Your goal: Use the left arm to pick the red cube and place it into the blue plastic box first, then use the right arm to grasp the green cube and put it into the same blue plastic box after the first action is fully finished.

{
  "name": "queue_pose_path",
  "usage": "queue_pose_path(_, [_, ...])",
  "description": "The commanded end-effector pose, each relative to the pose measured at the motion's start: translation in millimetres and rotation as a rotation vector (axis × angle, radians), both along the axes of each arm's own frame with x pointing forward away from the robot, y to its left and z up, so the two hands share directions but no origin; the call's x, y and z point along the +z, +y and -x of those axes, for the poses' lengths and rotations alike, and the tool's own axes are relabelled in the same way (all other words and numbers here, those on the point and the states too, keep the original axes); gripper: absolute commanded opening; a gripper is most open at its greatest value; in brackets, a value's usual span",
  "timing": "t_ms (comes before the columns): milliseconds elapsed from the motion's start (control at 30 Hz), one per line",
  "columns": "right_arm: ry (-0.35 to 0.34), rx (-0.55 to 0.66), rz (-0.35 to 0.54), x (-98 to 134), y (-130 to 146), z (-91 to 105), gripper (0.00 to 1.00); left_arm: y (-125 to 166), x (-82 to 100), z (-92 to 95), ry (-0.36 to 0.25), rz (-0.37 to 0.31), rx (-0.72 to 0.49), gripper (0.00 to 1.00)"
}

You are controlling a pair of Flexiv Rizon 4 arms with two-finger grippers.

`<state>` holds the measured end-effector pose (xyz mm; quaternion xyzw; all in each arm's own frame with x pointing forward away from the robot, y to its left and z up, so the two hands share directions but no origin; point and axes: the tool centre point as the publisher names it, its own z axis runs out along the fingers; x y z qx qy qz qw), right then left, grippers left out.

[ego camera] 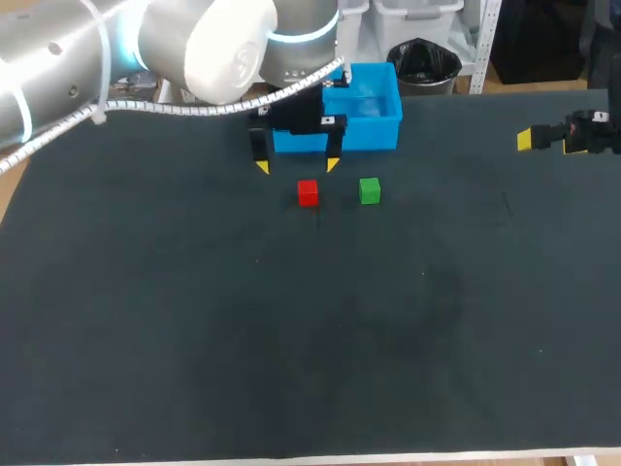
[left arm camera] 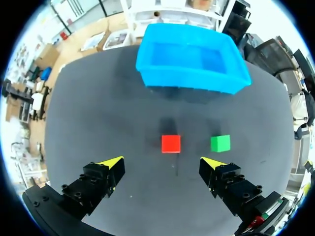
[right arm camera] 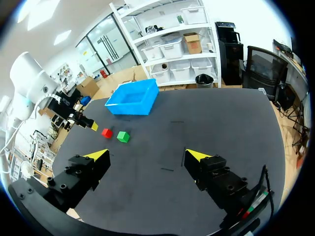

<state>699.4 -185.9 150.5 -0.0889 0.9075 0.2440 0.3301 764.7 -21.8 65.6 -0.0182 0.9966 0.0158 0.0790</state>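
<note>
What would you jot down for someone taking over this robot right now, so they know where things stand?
Left gripper: open, empty, hovering between the blue plastic box and the red cube, which lies just ahead of its fingers.
Right gripper: open, empty, off at the table's right side.
Red cube and green cube: on the table in front of the box, side by side, not touching.
Done: nothing; the box holds no cube.
Left to do: left arm boxes red, then right arm boxes green.
</note>
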Motion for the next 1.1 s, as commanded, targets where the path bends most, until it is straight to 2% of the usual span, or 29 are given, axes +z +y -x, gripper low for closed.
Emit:
queue_pose_path(33, [0.000, 0.000, 0.000, 0.0, 0.1, 0.1, 1.00, -8.6, -11.3, -11.8, 0.021, -0.014, 0.004, 1.00])
queue_pose_path(733, [0.000, 0.000, 0.000, 0.0, 0.1, 0.1, 1.00, -8.0, -55.0, -25.2, 0.065, -0.019, 0.022, 1.00])
queue_pose_path(1100, [0.000, 0.000, 0.000, 0.0, 0.1, 0.1, 1.00, -4.4, -70.5, -27.3, 0.084, -0.035, 0.024, 1.00])
